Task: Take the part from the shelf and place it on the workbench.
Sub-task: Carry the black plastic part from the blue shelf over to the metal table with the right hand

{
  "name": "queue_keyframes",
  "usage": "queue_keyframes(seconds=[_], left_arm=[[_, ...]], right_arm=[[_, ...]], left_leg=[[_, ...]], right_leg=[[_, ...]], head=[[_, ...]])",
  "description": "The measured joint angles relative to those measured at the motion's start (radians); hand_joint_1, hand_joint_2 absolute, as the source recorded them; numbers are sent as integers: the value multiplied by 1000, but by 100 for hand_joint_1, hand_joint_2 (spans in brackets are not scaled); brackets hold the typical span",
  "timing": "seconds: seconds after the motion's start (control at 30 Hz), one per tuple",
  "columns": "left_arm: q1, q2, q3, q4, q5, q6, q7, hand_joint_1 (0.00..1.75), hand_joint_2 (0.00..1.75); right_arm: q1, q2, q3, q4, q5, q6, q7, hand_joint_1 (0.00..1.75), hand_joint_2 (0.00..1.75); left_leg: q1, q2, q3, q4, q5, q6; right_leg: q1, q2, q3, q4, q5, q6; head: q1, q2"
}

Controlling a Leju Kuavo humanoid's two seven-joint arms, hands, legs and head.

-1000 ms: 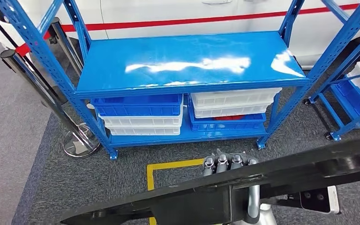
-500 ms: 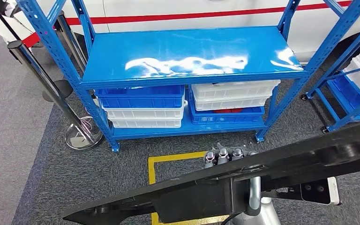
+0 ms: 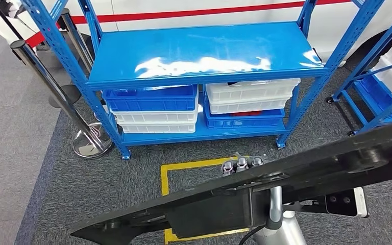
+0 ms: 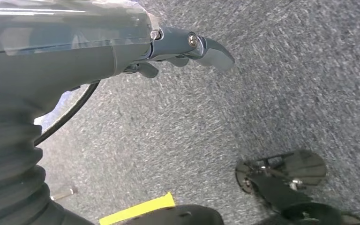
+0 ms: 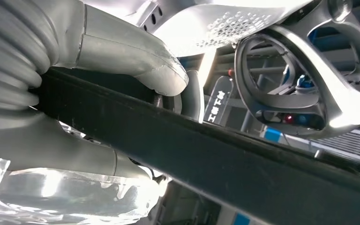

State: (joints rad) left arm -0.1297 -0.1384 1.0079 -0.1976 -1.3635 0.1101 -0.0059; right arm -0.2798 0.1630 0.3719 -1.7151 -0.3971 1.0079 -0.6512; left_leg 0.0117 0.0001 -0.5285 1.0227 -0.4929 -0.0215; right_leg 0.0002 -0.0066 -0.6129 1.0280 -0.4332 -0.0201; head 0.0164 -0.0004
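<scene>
The part (image 3: 311,176) is a long flat black metal piece lying slantwise across the bottom of the head view, its right end higher. My right hand (image 3: 241,166) grips it near the middle, fingers hooked over its far edge. In the right wrist view the thumb and fingers (image 5: 122,47) clamp the black part (image 5: 215,159), and my own silver head shows beyond it. My left hand (image 4: 183,47) hangs over grey carpet, fingers apart and holding nothing. The blue shelf (image 3: 204,51) stands ahead with its upper board bare.
Blue and white bins (image 3: 153,99) (image 3: 250,92) are stacked on the lower shelf board. A chrome stanchion (image 3: 89,145) stands at the shelf's left corner. A yellow floor marking (image 3: 164,178) lies in front. Another blue rack (image 3: 383,97) stands at right, a white vehicle (image 3: 209,10) behind.
The whole picture has shifted: the shelf sits higher in the view, so the camera has moved. My right hand keeps its hold on the part, now tilted a little steeper.
</scene>
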Motion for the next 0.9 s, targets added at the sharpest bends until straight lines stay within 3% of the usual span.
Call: queue_keyframes(seconds=[0.07, 0.13, 0.17, 0.23, 0.3, 0.33, 0.37, 0.43, 0.5, 0.6, 0.63, 0.7, 0.77, 0.8, 0.83, 0.87, 0.9], left_arm=[[1, 0, 0, 0, 0, 0, 0, 0, 175], [0, -2, 0, 0, -1, -1, 0, 0, 175], [0, -2, 0, 0, -1, -1, 0, 0, 175], [-1, -2, 0, 0, -1, -1, -1, 0, 175], [-1, -2, 0, 0, -1, -1, -2, 0, 175], [-1, -2, 0, 0, -1, -2, -2, 0, 175], [0, -2, 0, 0, -1, -2, -2, 0, 175], [0, -2, 0, 0, -1, -2, -2, 0, 175], [0, -2, 0, 0, 0, -2, -2, 0, 175], [0, -2, 0, 0, 2, -2, -2, 0, 175], [0, -2, 1, 0, 2, -2, -2, 0, 175], [1, -1, 1, 0, 2, -1, -2, 0, 175], [1, 0, 1, 0, 2, -1, -2, 0, 175], [2, 0, 1, 0, 2, -1, -2, 0, 175], [2, 1, 1, 0, 2, -1, -2, 0, 175], [3, 2, 2, 0, 2, -1, -2, 0, 175], [3, 2, 2, 0, 2, -1, -3, 0, 175]], right_arm=[[0, 0, 0, 4, 2, 0, 0, 175, 175], [-1, 0, -2, 6, 3, 1, 0, 175, 175], [-1, 0, -2, 6, 4, 1, 0, 175, 175], [-1, 0, -6, 6, 4, 1, 0, 175, 175], [1, -2, -11, 7, 4, 1, 0, 175, 175], [2, -3, -13, 7, 5, 1, 0, 175, 175], [2, -3, -15, 7, 5, 1, 0, 175, 175], [2, -4, -16, 7, 6, 4, 0, 175, 175], [2, -4, -18, 6, 6, 8, 0, 175, 175], [1, -3, -20, 6, 6, 14, 0, 175, 175], [1, -3, -21, 6, 7, 15, 0, 175, 175], [0, -3, -22, 7, 7, 16, 0, 175, 175], [0, -3, -23, 11, 8, 16, 0, 175, 175], [0, -3, -24, 13, 9, 16, 0, 175, 175], [1, -3, -24, 15, 9, 16, 0, 175, 175], [0, -3, -25, 16, 9, 16, 0, 175, 175], [0, -3, -25, 17, 9, 16, 0, 175, 175]], left_leg=[[-2, -1, -2, -9, 7, 9], [3, 2, -7, -18, 20, 23], [6, 4, -12, -23, 28, 31], [7, 6, -26, -25, 41, 39], [6, 7, -42, -24, 51, 39], [7, 7, -49, -23, 56, 37], [7, 7, -55, -21, 59, 35], [7, 7, -62, -15, 63, 30], [6, 6, -68, -12, 69, 19], [7, 5, -73, -16, 80, -4], [8, 5, -79, -9, 71, -9], [9, 3, -108, 64, 10, -14], [9, 3, -151, 195, -69, -16], [9, 3, -163, 245, -90, -18], [9, 3, -160, 262, -91, -18], [9, 3, -138, 242, -76, -17], [8, 3, -99, 187, -49, -14]], right_leg=[[1, 1, -3, -1, 10, 14], [1, 4, -11, 11, -4, 27], [0, 5, -23, 38, -29, 32], [-5, 6, -67, 152, -109, 40], [-11, 6, -100, 259, -157, 47], [-14, 6, -94, 267, -153, 50], [-17, 6, -68, 235, -131, 51], [-20, 6, 22, 96, -80, 49], [-16, 7, 77, -1, -59, 41], [-12, 8, 73, -19, -49, 22], [-13, 6, 69, -23, -43, 13], [-15, 2, 59, -31, -28, -5], [-10, 0, 44, -29, -18, -14], [-8, 0, 36, -27, -13, -15], [-6, 0, 28, -24, -9, -16], [-4, 0, 20, -20, -5, -15], [-4, 0, 13, -15, -3, -14]], head=[[0, 0], [0, 0], [1, 0], [5, 0], [6, 0], [6, 0], [6, 0], [6, 0], [6, 0], [6, 0], [5, 0], [2, 0], [-1, 0], [-1, 0], [-1, 0], [-1, 0], [-1, 0]])
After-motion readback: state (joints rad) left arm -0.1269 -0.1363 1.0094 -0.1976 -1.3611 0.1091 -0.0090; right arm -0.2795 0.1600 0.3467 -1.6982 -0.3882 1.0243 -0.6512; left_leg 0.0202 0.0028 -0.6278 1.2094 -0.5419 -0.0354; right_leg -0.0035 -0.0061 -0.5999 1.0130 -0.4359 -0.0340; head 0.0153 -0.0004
